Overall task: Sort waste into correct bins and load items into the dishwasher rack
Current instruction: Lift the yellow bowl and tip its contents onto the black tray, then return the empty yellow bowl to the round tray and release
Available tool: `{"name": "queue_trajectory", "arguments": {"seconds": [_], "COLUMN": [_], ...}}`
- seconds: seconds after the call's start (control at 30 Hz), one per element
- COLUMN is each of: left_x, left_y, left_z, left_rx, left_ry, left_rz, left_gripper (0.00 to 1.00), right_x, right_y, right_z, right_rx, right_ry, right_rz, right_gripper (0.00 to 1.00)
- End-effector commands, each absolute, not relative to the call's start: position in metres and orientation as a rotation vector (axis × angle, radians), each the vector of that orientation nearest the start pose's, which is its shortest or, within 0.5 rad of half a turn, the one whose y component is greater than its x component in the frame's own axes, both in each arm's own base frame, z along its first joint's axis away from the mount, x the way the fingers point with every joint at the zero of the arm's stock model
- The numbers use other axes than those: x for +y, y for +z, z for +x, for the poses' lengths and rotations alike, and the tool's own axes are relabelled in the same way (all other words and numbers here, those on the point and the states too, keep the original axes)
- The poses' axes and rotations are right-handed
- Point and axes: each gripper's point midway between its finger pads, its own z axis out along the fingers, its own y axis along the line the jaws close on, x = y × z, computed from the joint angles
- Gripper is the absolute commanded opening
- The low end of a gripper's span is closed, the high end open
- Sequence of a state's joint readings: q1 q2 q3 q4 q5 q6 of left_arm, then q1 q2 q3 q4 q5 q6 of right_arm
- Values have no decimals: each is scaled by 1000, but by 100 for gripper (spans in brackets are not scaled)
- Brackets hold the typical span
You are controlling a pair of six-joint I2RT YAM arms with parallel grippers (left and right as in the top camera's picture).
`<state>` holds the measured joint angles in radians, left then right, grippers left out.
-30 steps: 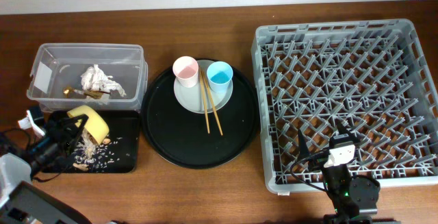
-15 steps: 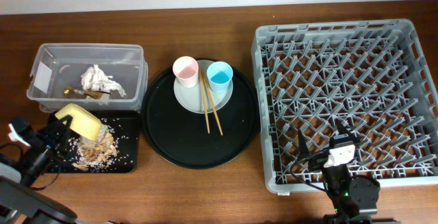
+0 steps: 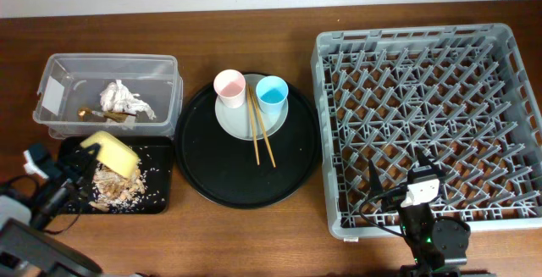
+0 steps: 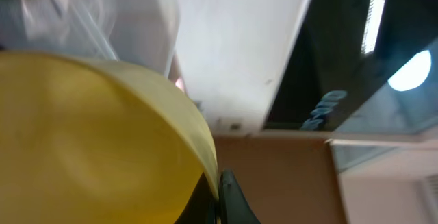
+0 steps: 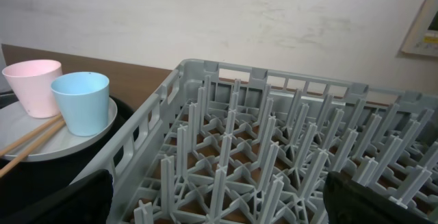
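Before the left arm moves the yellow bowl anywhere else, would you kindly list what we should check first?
1. Left hand gripping yellow bowl: ok, bowl tilted over the shallow black tray.
2. Bowl fully emptied: cannot tell, its inside is not clearly shown.
3. Food scraps lying inside the tray: ok.
4. Dishwasher rack free of dishes: ok.
5. Right hand open: ok, over the rack's near edge.

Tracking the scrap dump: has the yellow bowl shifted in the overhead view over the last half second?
Yes. The yellow bowl has moved slightly right over the shallow black tray, away from its left end, staying just below the clear tub.
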<state>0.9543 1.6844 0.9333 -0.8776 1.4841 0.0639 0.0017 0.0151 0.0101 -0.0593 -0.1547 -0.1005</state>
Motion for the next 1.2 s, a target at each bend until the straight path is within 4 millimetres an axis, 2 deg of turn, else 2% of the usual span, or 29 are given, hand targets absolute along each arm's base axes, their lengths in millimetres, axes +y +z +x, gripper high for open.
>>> {"name": "queue_trajectory", "arguments": {"seconds": [0.0,0.1,0.13,0.2,0.27,0.37,0.4,0.53,0.63,0.73,0.8,0.93,0.97,1.0,1.03,1.07,1.13,1.17], "left_x": [73,42,23,0,-21,-70,-81,-132,-152,-164,-167,-168,-168,-168,-167,-166,-165,-161], "left_y": [189,210,220,221,214,198,192,143,108,76,65,59,59,59,59,59,67,79], "left_z": [295,296,296,291,288,284,283,291,298,297,298,300,301,301,301,302,307,315], "left_rx": [2089,2278,2367,2466,2538,2634,2657,2795,2866,2950,2975,2978,2976,2976,2975,2972,2963,2946], "left_ry": [-1298,-1067,-893,-646,-481,-398,-383,-326,-308,-290,-277,-272,-272,-271,-263,-256,-259,-262], "left_rz": [-679,-547,-458,-369,-295,-132,-103,50,115,114,109,108,107,108,107,113,102,78], "left_gripper": [0,0,0,0,0,0,0,0,0,0,0,1,8,22,26,36,37,37], "right_x": [27,27,27,27,27,27,27,27,27,27,27,27,27,27,27,27,27,27], "right_y": [158,158,158,158,158,158,158,158,158,158,158,158,158,158,158,158,158,158], "right_z": [244,244,244,244,244,244,244,244,244,244,244,244,244,244,244,244,244,244], "right_rx": [1628,1628,1628,1628,1628,1628,1628,1628,1628,1628,1628,1628,1628,1628,1628,1628,1628,1628], "right_ry": [59,59,59,59,59,59,59,59,59,59,59,59,59,59,59,59,59,59], "right_rz": [-192,-192,-192,-192,-192,-192,-192,-192,-192,-192,-192,-192,-192,-192,-192,-192,-192,-192], "right_gripper": [98,98,98,98,98,98,98,98,98,98,98,98,98,98,98,98,98,98]}}
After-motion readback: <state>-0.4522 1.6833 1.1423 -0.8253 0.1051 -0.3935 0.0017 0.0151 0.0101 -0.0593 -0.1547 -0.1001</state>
